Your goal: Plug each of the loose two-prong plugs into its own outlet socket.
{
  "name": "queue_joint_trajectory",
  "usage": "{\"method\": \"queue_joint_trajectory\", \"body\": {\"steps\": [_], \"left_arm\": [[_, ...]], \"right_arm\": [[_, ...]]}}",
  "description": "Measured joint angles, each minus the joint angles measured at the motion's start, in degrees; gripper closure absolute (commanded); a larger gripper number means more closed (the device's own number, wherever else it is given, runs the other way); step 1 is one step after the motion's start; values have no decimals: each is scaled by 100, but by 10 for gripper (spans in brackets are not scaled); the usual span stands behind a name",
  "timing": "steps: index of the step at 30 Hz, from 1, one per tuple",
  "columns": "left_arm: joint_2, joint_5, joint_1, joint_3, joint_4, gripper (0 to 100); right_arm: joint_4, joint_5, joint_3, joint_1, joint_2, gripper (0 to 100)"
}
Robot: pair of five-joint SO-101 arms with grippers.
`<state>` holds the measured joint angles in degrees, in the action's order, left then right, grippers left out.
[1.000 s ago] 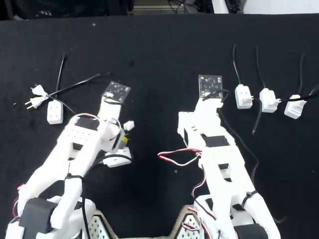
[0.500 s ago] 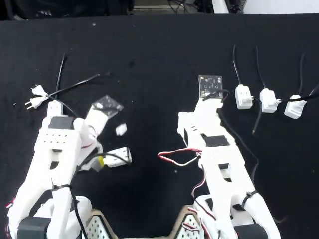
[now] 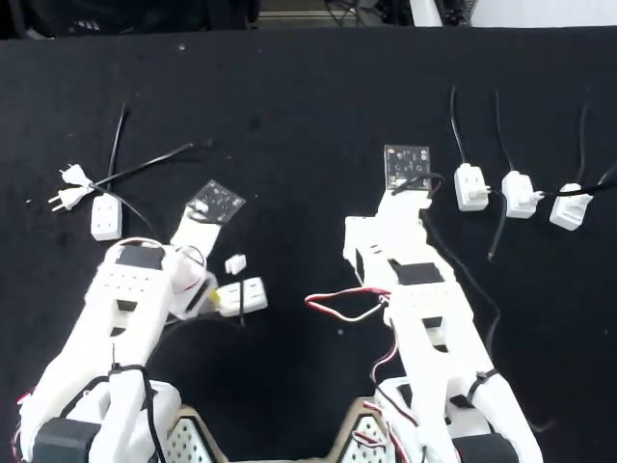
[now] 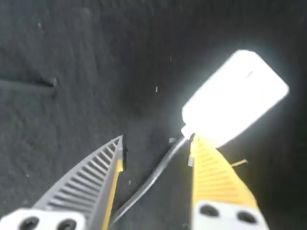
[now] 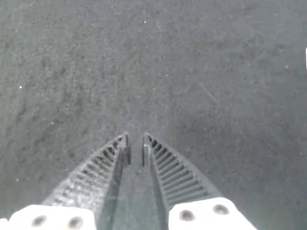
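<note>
Working the white socket (image 4: pixel 235 98): left pincer (image 4: pixel 156 140) open astride its cable (image 4: pixel 153 179), gripping nothing. Right pincer (image 5: pixel 135 141) closed, empty. Next, probably: grab socket, then fetch loose plugs (image 3: pixel 69 188).

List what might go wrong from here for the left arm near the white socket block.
1. The left gripper is open astride the thin black cord, not the white rectangular plastic socket block just beyond it. Closing now would likely pinch the cord and drag the block.
2. The loose white two-prong plugs lie together with their black cords crossed, so lifting one may tug the other.
</note>
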<state>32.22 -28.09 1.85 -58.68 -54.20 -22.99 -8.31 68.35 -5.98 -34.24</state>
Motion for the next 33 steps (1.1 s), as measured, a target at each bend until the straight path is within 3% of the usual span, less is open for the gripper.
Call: {"method": "queue_joint_trajectory", "body": {"steps": [5, 9, 13, 18, 25, 33], "left_arm": [[35, 431, 0, -9, 316, 775], [35, 510, -35, 343, 9, 775], [35, 536, -668, 1275, -615, 775], [-264, 1029, -1424, 2224, -800, 775], [-1855, 2101, -1873, 3490, -800, 775], [-4246, 3552, -2303, 5758, -870, 775]], "right_arm": [[0, 0, 0, 0, 0, 962], [0, 0, 0, 0, 0, 962], [0, 0, 0, 0, 0, 962], [0, 0, 0, 0, 0, 962], [0, 0, 0, 0, 0, 962], [0, 0, 0, 0, 0, 962]]}}
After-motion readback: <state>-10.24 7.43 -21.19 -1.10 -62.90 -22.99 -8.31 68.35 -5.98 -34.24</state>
